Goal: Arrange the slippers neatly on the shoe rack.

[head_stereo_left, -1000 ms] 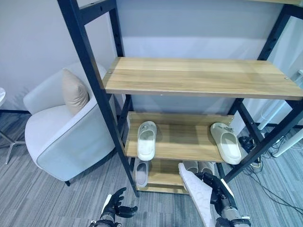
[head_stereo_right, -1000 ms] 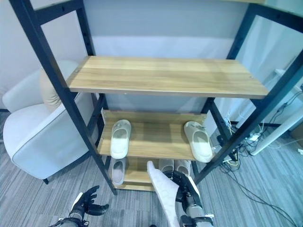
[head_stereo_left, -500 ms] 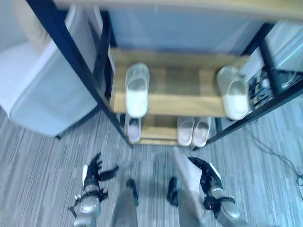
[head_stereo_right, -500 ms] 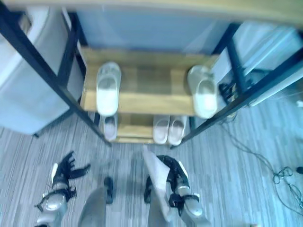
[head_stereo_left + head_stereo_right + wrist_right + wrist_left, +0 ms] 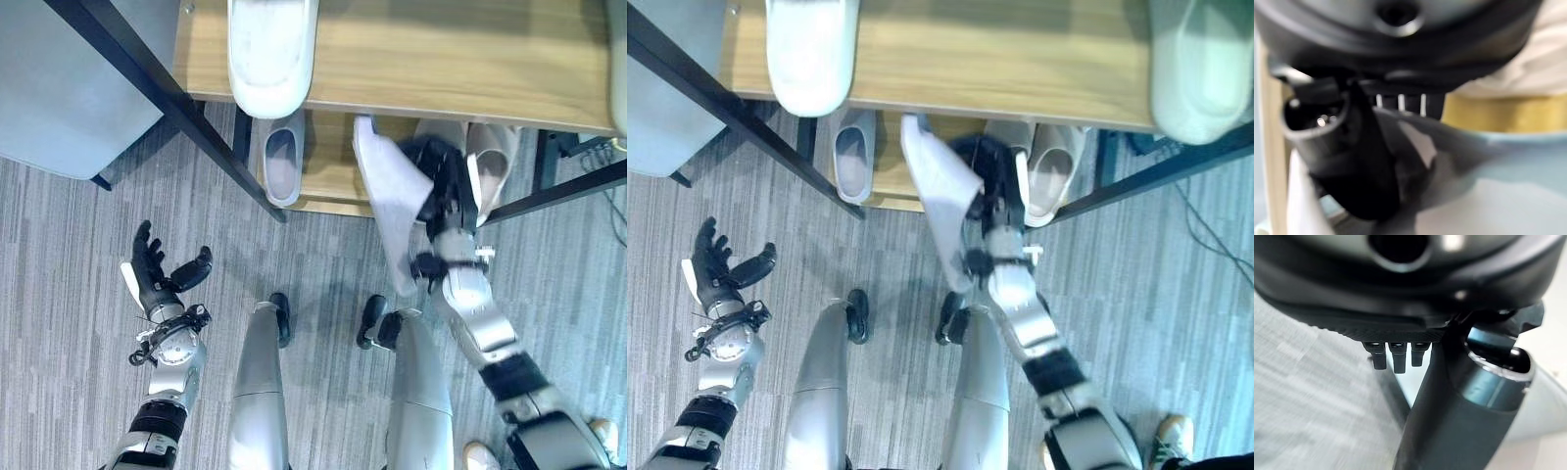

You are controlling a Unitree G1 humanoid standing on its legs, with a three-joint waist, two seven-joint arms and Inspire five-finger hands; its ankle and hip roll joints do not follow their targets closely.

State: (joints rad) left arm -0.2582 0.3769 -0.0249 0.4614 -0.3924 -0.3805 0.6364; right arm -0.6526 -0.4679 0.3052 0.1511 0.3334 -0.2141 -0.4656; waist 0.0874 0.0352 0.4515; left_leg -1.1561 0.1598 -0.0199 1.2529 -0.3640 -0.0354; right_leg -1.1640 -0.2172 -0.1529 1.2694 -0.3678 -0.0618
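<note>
My right hand [image 5: 443, 188] is shut on a pale grey slipper [image 5: 390, 201], held on its side with its toe over the front edge of the rack's bottom shelf [image 5: 328, 191]. On that shelf lie a single grey slipper [image 5: 281, 164] at the left and a beige pair [image 5: 490, 162] at the right, just beyond my right hand. The middle shelf [image 5: 1019, 59] carries a white slipper [image 5: 811, 49] at the left and another [image 5: 1200, 69] at the right. My left hand [image 5: 157, 277] hovers open over the floor, left of the rack. In the right wrist view the thumb presses the held slipper [image 5: 1488, 196].
A black slanted rack post [image 5: 167, 98] runs down to the floor at the left front. A pale armchair [image 5: 69, 88] stands left of the rack. The right post [image 5: 578, 186] crosses by the beige pair. A person's shoe [image 5: 1171, 436] shows at the lower right on the grey carpet.
The camera has tipped down towards the floor. My right hand has carried the pale slipper forward from over the carpet to the bottom shelf's front edge. The left hand stays open.
</note>
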